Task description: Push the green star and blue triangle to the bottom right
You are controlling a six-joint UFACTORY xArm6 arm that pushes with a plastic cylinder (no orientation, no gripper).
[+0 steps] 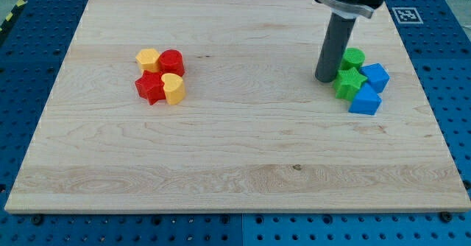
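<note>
My tip (326,79) is down on the wooden board (235,180), in the view's upper right. No pincer on this rig, just a straight dark rod, so there is no apart or together state to report.

Tip sits just left of the green star (348,82), touching or nearly so; cannot tell which from this angle. It is also just left of and slightly below the green cylinder (354,57), whose left side the rod partly hides.

Right-hand cluster, all packed together:
- green cylinder at the top
- green star directly below it, touching
- blue triangle (366,100) at the star's lower right, touching it
- a second blue block (377,76), shape unclear, at the star's upper right, above the triangle

Star and triangle sit near the board's right edge, about mid-height, well above the bottom right corner.

Left-hand cluster, well apart from my tip:
- yellow hexagon-like block (147,58) at top left
- red cylinder (172,61) at top right
- red star (150,87) at bottom left
- yellow heart-like block (174,88) at bottom right
All four touch their neighbours.
</note>
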